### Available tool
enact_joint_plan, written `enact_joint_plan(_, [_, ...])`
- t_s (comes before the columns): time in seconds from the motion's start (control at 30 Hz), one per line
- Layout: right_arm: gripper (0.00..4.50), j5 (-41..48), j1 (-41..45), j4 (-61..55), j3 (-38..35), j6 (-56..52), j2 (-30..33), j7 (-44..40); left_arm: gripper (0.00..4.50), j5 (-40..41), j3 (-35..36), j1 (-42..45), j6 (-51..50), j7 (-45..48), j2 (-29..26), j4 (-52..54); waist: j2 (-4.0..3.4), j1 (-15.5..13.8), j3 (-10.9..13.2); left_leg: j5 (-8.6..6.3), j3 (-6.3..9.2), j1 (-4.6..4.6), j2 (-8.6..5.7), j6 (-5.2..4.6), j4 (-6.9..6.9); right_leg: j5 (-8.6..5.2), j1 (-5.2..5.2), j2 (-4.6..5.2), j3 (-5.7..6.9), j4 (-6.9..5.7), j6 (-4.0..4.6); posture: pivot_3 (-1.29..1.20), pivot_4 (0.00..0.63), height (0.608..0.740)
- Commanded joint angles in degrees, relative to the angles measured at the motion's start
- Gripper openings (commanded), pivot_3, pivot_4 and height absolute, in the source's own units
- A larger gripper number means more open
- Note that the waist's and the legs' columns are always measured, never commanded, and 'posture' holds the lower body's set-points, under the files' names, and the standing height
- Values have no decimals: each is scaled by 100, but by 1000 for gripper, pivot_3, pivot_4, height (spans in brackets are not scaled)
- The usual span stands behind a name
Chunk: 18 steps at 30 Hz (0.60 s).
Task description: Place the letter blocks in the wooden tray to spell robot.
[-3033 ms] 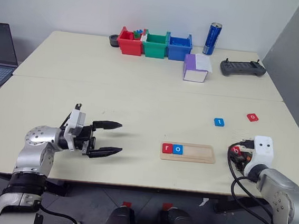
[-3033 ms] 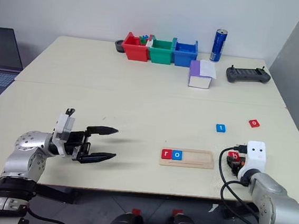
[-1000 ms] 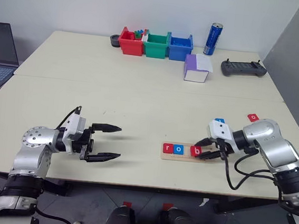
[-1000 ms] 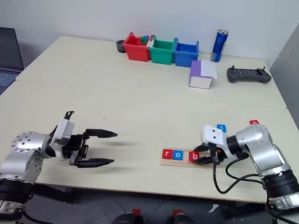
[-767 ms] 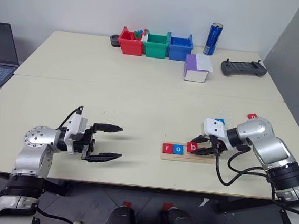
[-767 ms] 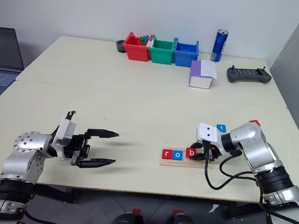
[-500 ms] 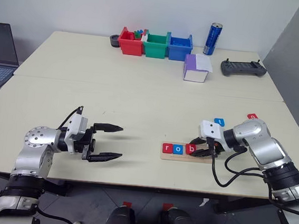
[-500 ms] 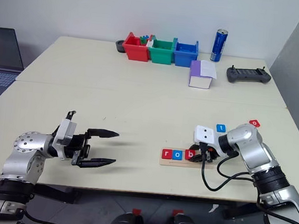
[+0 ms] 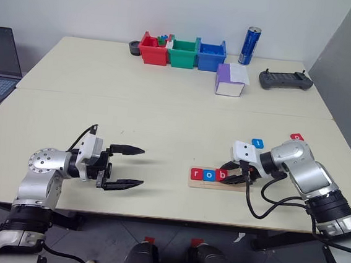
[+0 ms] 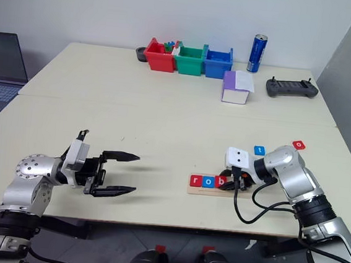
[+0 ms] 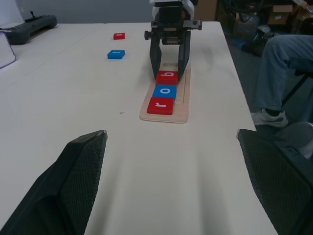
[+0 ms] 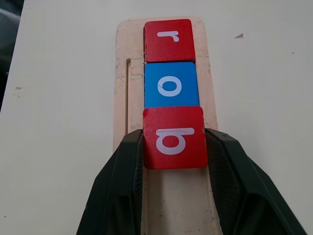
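You've got two silver-grey metal arms w/ rounded joint housings; left arm [image 9: 41,171] has a round elbow cap w/ a ring of small screws. Each wrist carries a white boxy plastic module; the one on the right arm [image 9: 310,182] shows two small dark dots. Black cables loop loose off both wrists, the right one hanging in a big curl. Left gripper [image 9: 125,166]: two long black tapered fingers; seen close, their inner faces are finely textured. Right gripper [image 12: 173,147]: same black fingers, broad and curved, matte dimpled surface.
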<state>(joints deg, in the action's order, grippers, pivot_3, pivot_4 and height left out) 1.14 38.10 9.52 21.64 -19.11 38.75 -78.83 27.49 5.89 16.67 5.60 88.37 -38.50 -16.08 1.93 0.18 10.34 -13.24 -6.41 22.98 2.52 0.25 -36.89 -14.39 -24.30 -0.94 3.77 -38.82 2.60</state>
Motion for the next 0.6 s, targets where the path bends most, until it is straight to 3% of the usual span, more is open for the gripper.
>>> enact_joint_plan(0.03, [1460,-21,171,-88,-5,-49,38,-57,4500,15,85,-23,133,40,-54,15,0,0,0,0,0,0,0,0,0,0,0,0,0,0,0,0,150,740])
enact_joint_plan(0.1, [1460,18,179,-121,11,-115,57,-138,4500,18,95,-28,167,57,-61,-25,0,-1,0,0,0,0,0,0,0,0,0,0,0,0,0,0,150,740])
enact_joint_plan(0.4, [4476,101,288,-200,-126,-176,100,-164,4500,30,118,-62,268,104,-71,-114,0,-1,0,0,0,0,0,0,0,0,-1,0,1,0,0,0,150,740])
enact_joint_plan(0.6, [4476,468,229,-674,-412,-387,496,-445,4500,34,97,-23,235,85,-78,-91,0,-5,0,0,0,1,0,0,0,0,-1,0,1,1,0,0,150,740])
